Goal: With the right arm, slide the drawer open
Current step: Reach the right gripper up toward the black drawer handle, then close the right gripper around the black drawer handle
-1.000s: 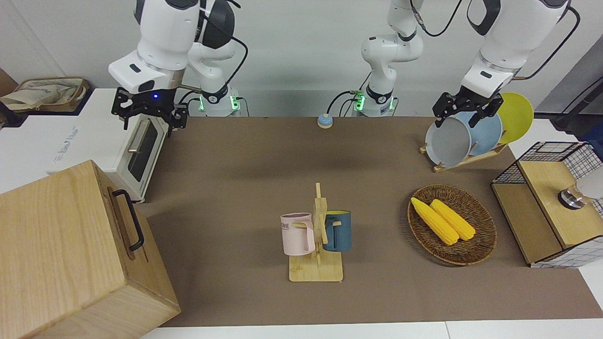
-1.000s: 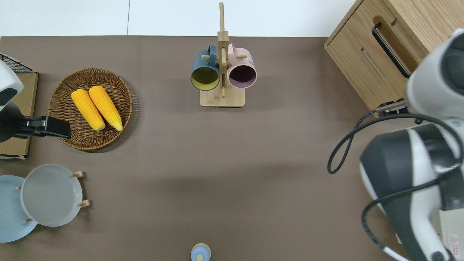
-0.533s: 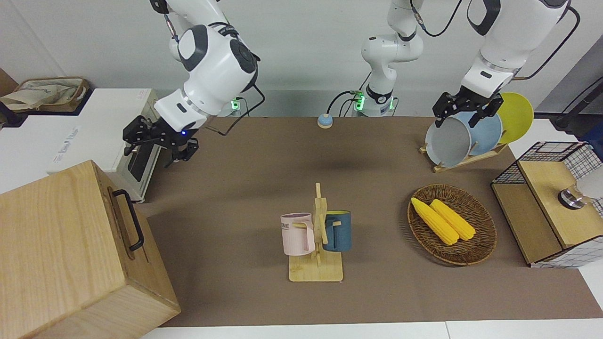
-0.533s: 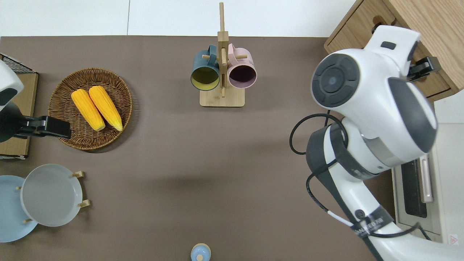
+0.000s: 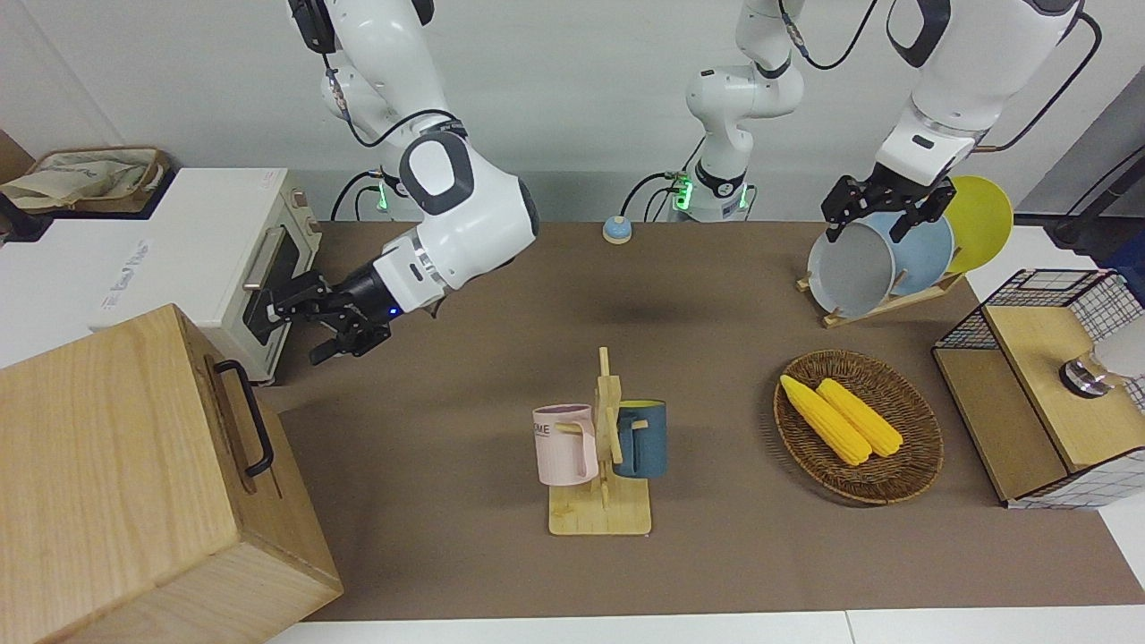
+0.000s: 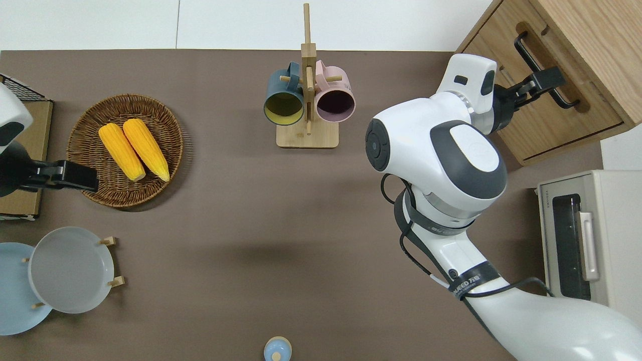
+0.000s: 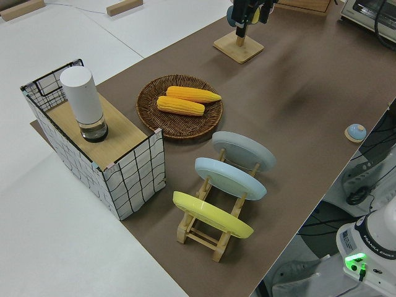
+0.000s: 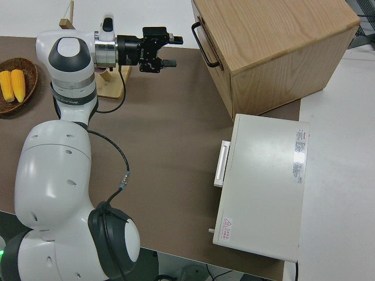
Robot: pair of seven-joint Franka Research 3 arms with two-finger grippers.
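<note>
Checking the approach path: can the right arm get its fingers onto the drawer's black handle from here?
Probably yes: the right gripper, fingers open, points at the handle with only bare table between.

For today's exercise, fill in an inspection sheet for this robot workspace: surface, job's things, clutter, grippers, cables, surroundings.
Surface: brown mat over a white table.
Job's things: drawer shut, black handle not gripped.
Clutter: mug rack, corn basket, plate rack, wire basket, toaster oven.
Grippers: right gripper open, pointing at the handle; left arm parked.
Cables: black cable looped along the right arm.
Surroundings: white wall.
</note>
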